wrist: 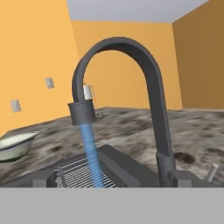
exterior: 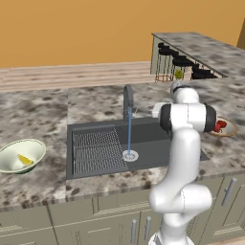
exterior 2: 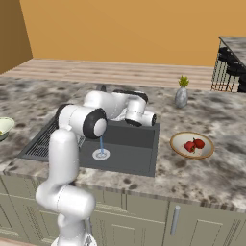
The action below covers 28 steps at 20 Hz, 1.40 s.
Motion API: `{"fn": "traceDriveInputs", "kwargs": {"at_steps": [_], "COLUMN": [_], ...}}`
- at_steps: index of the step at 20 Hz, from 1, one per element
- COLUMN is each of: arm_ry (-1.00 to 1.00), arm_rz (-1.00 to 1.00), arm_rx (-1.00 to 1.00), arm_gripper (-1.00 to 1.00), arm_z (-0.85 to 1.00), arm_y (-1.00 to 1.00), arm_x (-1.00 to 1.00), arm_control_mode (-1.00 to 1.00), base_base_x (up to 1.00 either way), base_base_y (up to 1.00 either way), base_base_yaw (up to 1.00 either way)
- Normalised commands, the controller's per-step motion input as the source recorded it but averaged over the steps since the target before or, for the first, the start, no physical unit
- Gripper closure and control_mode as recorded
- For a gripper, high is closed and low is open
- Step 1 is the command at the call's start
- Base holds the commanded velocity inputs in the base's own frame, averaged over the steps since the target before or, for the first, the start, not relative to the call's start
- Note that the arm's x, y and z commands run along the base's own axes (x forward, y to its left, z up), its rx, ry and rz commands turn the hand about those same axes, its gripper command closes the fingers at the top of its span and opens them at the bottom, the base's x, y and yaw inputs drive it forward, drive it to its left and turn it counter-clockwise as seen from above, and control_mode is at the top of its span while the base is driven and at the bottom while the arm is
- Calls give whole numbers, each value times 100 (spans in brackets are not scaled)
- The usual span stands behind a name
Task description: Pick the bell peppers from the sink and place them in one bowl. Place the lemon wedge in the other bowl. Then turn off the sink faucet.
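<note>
Close behind the sink faucet (wrist: 153, 105), its handle (wrist: 212, 172) visible, the end effector is released.

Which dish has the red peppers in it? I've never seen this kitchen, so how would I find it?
Start at the dark sink sunk into the speckled stone counter, where water runs from the tap. On the counter beside it, on the side away from the ridged rack, sits a shallow tan dish holding two red peppers. The other bowl, beyond the rack, is deeper, greenish, and holds a yellow lemon wedge.

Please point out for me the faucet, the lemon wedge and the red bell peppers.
sink faucet (wrist: 151, 87), hand view, on the arched spout.
lemon wedge (exterior: 24, 160), left base view, its yellow middle.
bell peppers (exterior 2: 194, 145), right base view, between the two red lumps' surfaces.
</note>
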Motion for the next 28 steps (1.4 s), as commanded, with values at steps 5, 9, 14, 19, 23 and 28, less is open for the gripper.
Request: {"fn": "traceDriveInputs", "kwargs": {"at_steps": [5, 9, 14, 19, 23, 28], "arm_ry": [0, 0, 0, 0, 0, 1], "arm_rz": [1, 1, 1, 0, 0, 0], "arm_rx": [4, 2, 1, 0, 0, 0], "arm_gripper": [-100, -100, -100, -100, -100, -100], "arm_z": [-9, -16, -15, -9, -14, -14], "arm_y": [0, 0, 0, 0, 0, 0], "arm_x": [22, 23, 26, 32, 28, 22], "arm_control_mode": [-100, -100, -100, -100, -100, -100], "base_base_x": [0, 0, 0, 0, 0, 0], "base_base_y": [0, 0, 0, 0, 0, 0], "base_base_yaw": [0, 0, 0, 0, 0, 0]}}
